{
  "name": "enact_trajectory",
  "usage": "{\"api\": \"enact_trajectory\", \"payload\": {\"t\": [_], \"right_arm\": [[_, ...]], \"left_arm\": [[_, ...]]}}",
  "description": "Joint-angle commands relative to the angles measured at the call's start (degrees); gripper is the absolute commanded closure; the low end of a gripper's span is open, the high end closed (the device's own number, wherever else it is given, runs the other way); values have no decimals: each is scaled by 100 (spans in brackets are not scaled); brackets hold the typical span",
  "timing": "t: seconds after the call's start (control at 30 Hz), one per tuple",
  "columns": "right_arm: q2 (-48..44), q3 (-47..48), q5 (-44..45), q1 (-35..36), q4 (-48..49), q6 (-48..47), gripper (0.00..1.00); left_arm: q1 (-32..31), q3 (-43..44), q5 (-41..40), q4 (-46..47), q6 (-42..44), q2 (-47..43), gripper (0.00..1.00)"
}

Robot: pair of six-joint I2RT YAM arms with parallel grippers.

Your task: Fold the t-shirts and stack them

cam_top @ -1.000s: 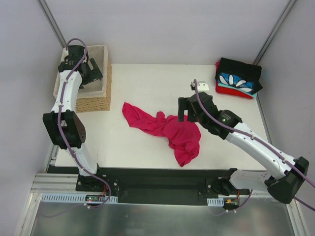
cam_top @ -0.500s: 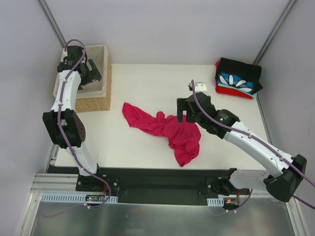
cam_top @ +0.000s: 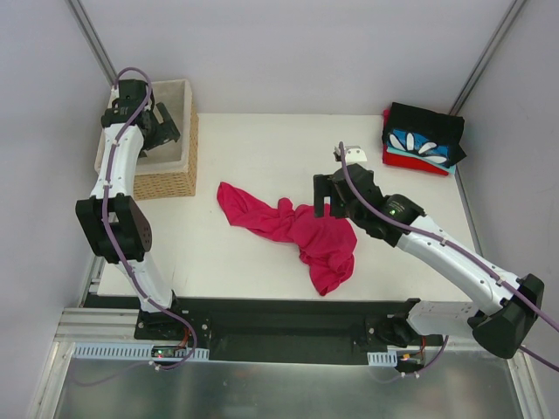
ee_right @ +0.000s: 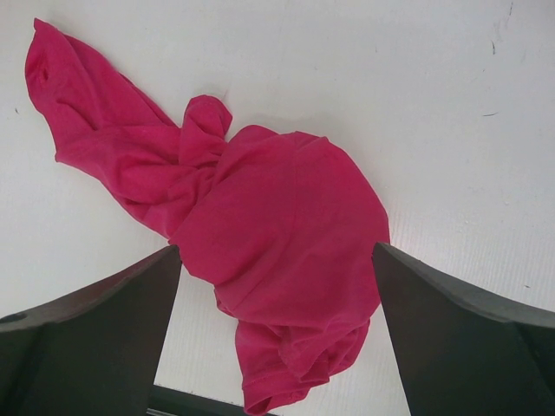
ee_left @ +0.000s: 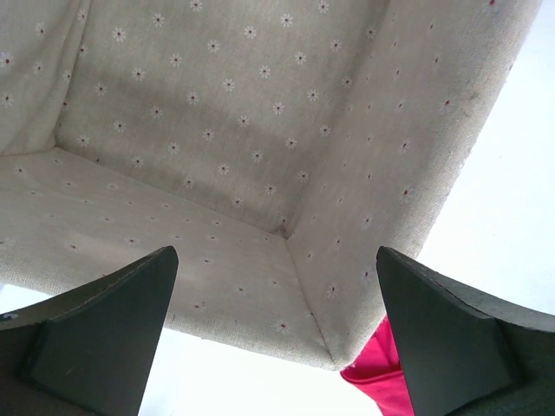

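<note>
**Task item.** One magenta-pink t-shirt [cam_top: 293, 229] lies crumpled on the bench [cam_top: 262, 148], unfolded. It runs from a thin twisted end near the wicker basket [cam_top: 175, 179] to a bulkier lobe toward the near edge. I cannot pick out a collar or hem with confidence; the wrist view shows only a knot-like twist at mid-length.

**Finished stack.** The folded shirts [cam_top: 424, 140] sit in the far right corner, well apart from the pink one, with black on top, the blue petal print below it and red at the bottom.

**Right claw** [cam_top: 327, 206]. Jaws wide and holding nothing. It hangs over the bulky right-hand part of the shirt, and its own camera shows that lobe between the fingers.

**Left claw** [ee_left: 273, 258]. Also wide and empty, and poised over the inside of the basket, where only the flower-dotted lining [ee_left: 217, 130] shows (nothing lies in the part I can see).

**Assessment.** Folding of this shirt has not begun — the step in hand is to open it out flat.

- I would not drop straight onto the middle of the heap, as that is likely to pinch several layers and lift a ball of cloth.
- Better to shift toward an outer edge of the lobe and take a single layer.
- The left arm should come across to the thin end, so the two claws can draw the cloth apart.
- I would keep the pull low and slow — the lobe lies close to the near edge and could slip off.
</note>
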Motion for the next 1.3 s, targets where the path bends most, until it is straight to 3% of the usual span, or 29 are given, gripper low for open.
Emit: {"api": "enact_trajectory", "payload": {"t": [0.0, 0.73, 1.1, 1.27], "right_arm": [[-8, 142, 163, 41, -16, -18, 3], [-88, 159, 251, 59, -77, -88, 3], [-79, -16, 154, 103, 81, 61, 3], [-105, -51, 163, 208, 134, 79, 3]], "left_arm": [[75, 278, 3, -98, 118, -176, 1], [75, 446, -68, -90, 136, -298, 1], [58, -2329, 117, 59, -120, -2222, 1], [23, -2753, 749, 130, -215, -2979, 1]]}}
